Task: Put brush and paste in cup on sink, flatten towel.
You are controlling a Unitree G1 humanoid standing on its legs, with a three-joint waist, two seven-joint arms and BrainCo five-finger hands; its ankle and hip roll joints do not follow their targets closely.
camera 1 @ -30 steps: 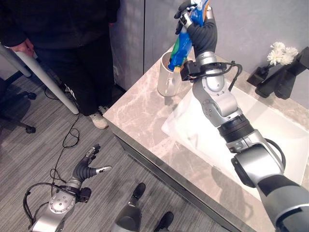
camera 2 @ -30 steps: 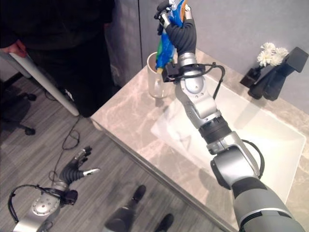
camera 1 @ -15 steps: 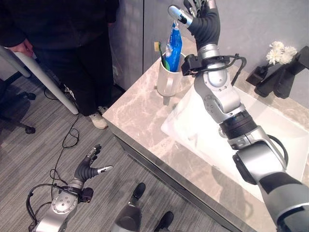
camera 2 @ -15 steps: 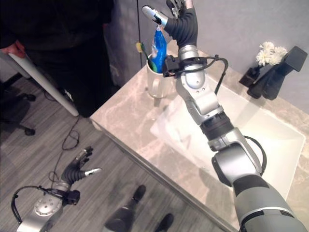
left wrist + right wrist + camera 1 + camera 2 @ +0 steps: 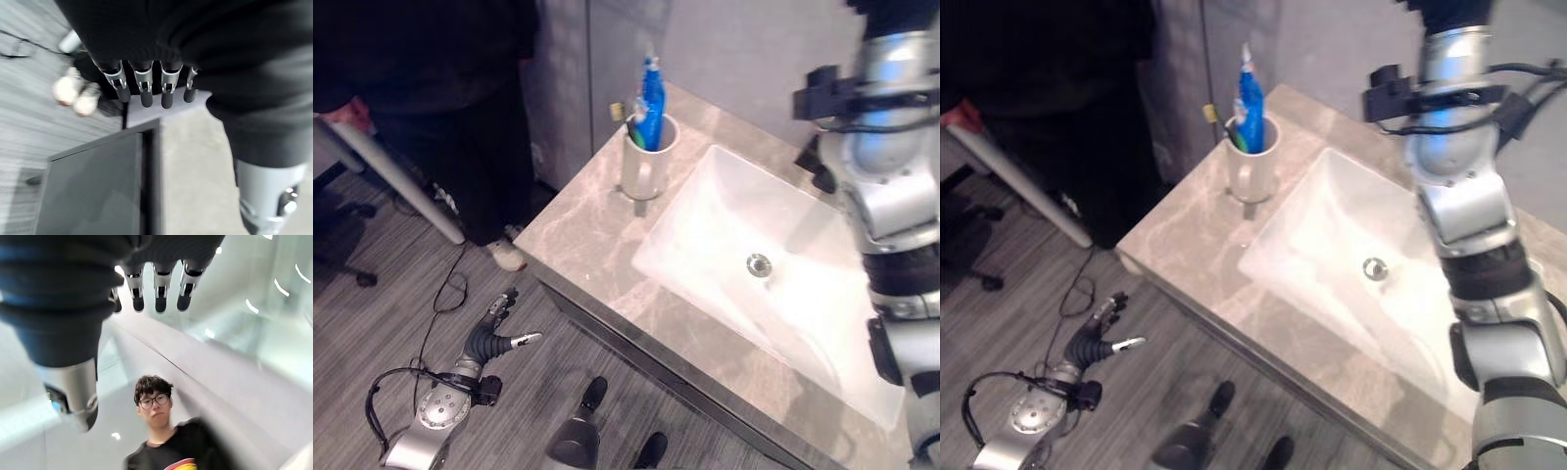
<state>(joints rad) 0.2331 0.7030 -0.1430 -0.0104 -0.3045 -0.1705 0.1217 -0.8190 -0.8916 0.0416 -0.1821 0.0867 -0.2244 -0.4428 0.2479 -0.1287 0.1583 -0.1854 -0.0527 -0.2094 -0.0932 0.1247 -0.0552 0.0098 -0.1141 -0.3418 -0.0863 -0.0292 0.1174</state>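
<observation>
Right hand [image 5: 161, 264] first: its fingers [image 5: 159, 293] hang straight and loose with nothing in them, and the wrist camera looks up past them at the ceiling and a person [image 5: 161, 450] below. In the head views the right arm rises out of frame above the sink [image 5: 773, 264], so that hand is well up and away from the surface [image 5: 597, 230].

Left hand [image 5: 491, 338] is at about counter height, beside the cabinet, fingers [image 5: 142, 88] relaxed and slightly spread, also empty.

Now the good part: the brush [image 5: 625, 119] and the blue paste [image 5: 652, 93] both stand in the white cup [image 5: 646, 162], which sits on the marble surface just left of the basin's far corner. Both lean roughly upright, long axes pointing up out of the rim. So I'd say that half of the job looks done.

What's left is the towel, and honestly I can't pick one out anywhere. The basin looks bare apart from the drain [image 5: 760, 262].

Judging the next move: whatever comes next lies down and in front of the raised right hand, on the sink side, so the right arm is clearly the nearer one. The left would have to reach across the surface edge.
</observation>
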